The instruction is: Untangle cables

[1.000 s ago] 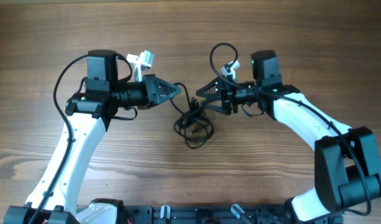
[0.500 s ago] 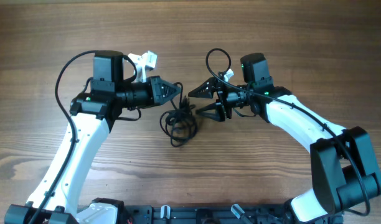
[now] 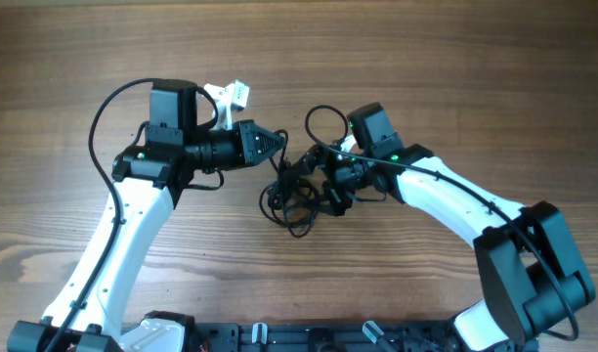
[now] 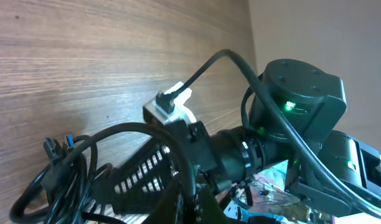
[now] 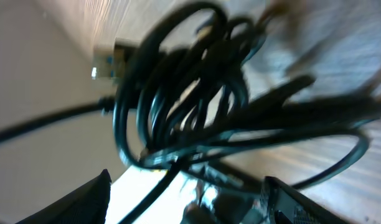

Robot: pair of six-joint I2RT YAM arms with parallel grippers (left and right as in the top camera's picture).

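The cables are a small knot of thin black cords hanging above the wooden table, between the two arms. My left gripper is shut, and a strand runs from its tip down into the knot; in the left wrist view that strand passes between the fingers of the left gripper, with the cables at lower left. My right gripper is open and straddles the right side of the knot. In the blurred right wrist view, the looped cables fill the space ahead of the right gripper.
A white connector block sticks up from the left wrist. The right arm's own thick wire loops above its wrist. A dark rail runs along the table's near edge, and the right arm's base stands at lower right.
My right gripper has opened wider and moved left and down until its fingers flank the knot. The knot has shifted slightly left. The left gripper has stayed shut, almost in place.
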